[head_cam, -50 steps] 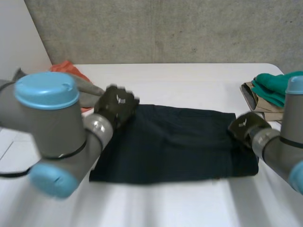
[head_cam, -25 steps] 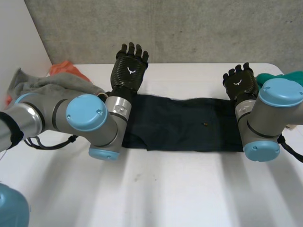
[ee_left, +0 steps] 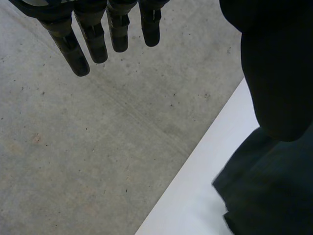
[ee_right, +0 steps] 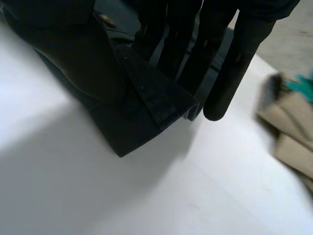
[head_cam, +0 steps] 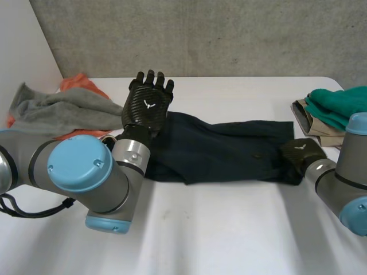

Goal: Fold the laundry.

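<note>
Head view, change: a moment ago both hands were up and spread. Now the right hand (head_cam: 299,153) has dropped onto the right end of the dark garment (head_cam: 223,150), while the left hand (head_cam: 148,106) still hangs raised above the left end.
Head view, meaning: the garment lies as a narrow band mid-table (head_cam: 229,235), so the lengthwise fold looks done and an end-to-end fold seems next.
Head view, surroundings: a grey towel (head_cam: 57,109) over an orange cloth (head_cam: 77,83) sits near the band's left end. A teal cloth (head_cam: 338,103) on a tan pile (head_cam: 312,123) sits near the right hand.
Left wrist view: fingers (ee_left: 93,41) are straight and hold nothing, with the garment below them.
Right wrist view: the thumb and straight fingers (ee_right: 234,63) pinch the end corner. The tan pile is close beside, which could crowd a lift.
</note>
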Controlling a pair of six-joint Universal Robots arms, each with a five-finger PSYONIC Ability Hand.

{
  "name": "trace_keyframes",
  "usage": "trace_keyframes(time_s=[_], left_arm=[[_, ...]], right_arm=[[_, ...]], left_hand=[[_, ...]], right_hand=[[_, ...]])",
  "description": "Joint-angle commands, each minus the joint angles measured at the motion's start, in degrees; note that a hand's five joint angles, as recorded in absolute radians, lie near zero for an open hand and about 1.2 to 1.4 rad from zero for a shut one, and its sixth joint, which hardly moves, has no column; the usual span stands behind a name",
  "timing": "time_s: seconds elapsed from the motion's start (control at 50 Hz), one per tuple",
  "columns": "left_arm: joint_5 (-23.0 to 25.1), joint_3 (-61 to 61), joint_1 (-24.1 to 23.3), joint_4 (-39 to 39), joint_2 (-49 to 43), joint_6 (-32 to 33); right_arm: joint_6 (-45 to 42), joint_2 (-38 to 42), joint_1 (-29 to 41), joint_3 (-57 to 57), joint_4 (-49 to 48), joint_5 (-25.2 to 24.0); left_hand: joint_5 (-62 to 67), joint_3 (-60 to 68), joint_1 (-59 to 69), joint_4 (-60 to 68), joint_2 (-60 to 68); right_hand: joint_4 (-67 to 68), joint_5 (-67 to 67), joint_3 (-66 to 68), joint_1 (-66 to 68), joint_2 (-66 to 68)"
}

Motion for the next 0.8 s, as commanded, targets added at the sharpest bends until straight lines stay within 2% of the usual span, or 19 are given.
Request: trace_keyframes(time_s=[0.02,0.06,0.14,0.2,0.26,0.28,0.32,0.34,0.4,0.46,0.48,0.56,0.64,0.66,0.72,0.74,0.8], left_arm=[[0.08,-1.97,-0.10,-0.66,3.94,-0.10],[0.08,-2.67,-0.10,-0.93,5.69,-0.19],[0.08,-3.72,-0.10,-1.02,7.98,-0.54],[0.08,-4.43,-0.10,-1.02,8.86,-1.41],[-0.01,-4.87,-0.18,-1.19,9.21,-2.55],[-0.01,-5.04,-0.18,-1.37,9.22,-2.91],[-0.01,-5.22,-0.18,-1.72,9.22,-3.43],[-0.01,-5.31,-0.18,-1.89,9.22,-3.61],[-0.01,-5.31,-0.18,-2.77,9.22,-4.75],[-0.01,-5.13,-0.18,-3.39,9.22,-5.98],[-0.01,-4.87,-0.18,-3.74,9.22,-6.94],[-0.01,-3.99,-0.01,-4.18,9.13,-9.06],[-0.01,-1.97,-0.18,-4.53,9.04,-9.77],[0.08,-1.53,-0.18,-4.62,8.95,-9.77],[0.26,0.40,-0.53,-5.50,8.34,-10.47],[0.17,1.01,-0.80,-5.85,8.25,-10.99],[0.43,3.82,-2.46,-8.13,7.02,-14.94]], right_arm=[[-20.67,-5.84,-2.17,4.00,-5.01,10.61],[-28.39,-8.22,-2.44,5.93,-8.69,10.62],[-36.93,-8.93,-0.95,6.82,-17.55,8.69],[-38.63,-8.85,4.13,6.56,-22.32,5.71],[-38.72,-8.06,11.26,7.00,-26.20,-4.03],[-38.72,-6.40,13.88,7.61,-27.25,-10.24],[-38.63,-3.67,16.80,8.05,-27.34,-16.43],[-38.81,-1.40,18.38,8.58,-27.34,-21.07],[-39.42,0.64,19.88,9.37,-27.26,-26.81],[-38.46,0.56,19.97,10.43,-27.43,-28.15],[-37.93,0.47,19.89,10.43,-27.52,-27.97],[-30.92,-1.45,19.28,10.43,-27.79,-25.86],[-11.52,-10.23,14.62,10.78,-27.26,-22.00],[-1.38,-12.95,12.96,10.95,-26.91,-20.43],[12.91,-15.34,10.93,10.52,-24.54,-19.36],[20.70,-16.31,9.36,9.91,-21.66,-19.62],[26.57,-17.89,6.10,8.15,-16.55,-19.80]], left_hand=[[-2.77,-2.14,-0.93,-1.69,-1.81],[-2.77,-2.14,-0.93,-1.69,-1.81],[-2.77,-2.14,-0.93,-1.69,-1.81],[-2.77,-2.14,-0.93,-1.69,-1.81],[-2.77,-2.14,-0.93,-1.69,-1.81],[-2.77,-2.14,-0.93,-1.69,-1.81],[-2.77,-2.14,-0.93,-1.69,-1.81],[-2.77,-2.14,-0.93,-1.69,-1.81],[-2.77,-2.14,-0.93,-1.69,-1.81],[-2.77,-2.14,-0.93,-1.69,-1.81],[-2.77,-2.14,-0.93,-1.69,-1.81],[-2.77,-2.14,-0.93,-1.69,-1.81],[-2.56,-1.92,-0.72,-1.48,-1.59],[-2.56,-1.92,-0.72,-1.48,-1.59],[-2.05,-1.42,-0.21,-0.97,-1.09],[-2.05,-1.42,-0.21,-0.97,-1.09],[-1.55,-0.91,0.29,-0.47,-0.58]], right_hand=[[12.47,15.12,14.19,19.06,14.13],[12.47,15.12,14.19,19.06,14.13],[12.47,15.12,14.19,19.06,14.13],[12.47,15.12,14.19,19.06,14.13],[12.47,15.12,14.19,19.06,14.13],[12.47,15.12,14.19,19.06,14.13],[12.47,15.12,14.19,19.06,14.13],[12.47,15.12,14.19,19.06,14.13],[12.47,15.12,14.19,19.06,14.13],[-42.12,-39.47,-40.41,-35.54,-40.47],[-55.63,-52.98,-53.91,-49.04,-53.97],[-57.53,-54.88,-55.81,-50.94,-55.87],[-57.53,-54.88,-55.81,-50.94,-55.87],[-57.53,-54.88,-55.81,-50.94,-55.87],[-57.53,-54.88,-55.81,-50.94,-55.87],[-57.53,-54.88,-55.81,-50.94,-55.87],[-57.53,-54.88,-55.81,-50.94,-55.87]])
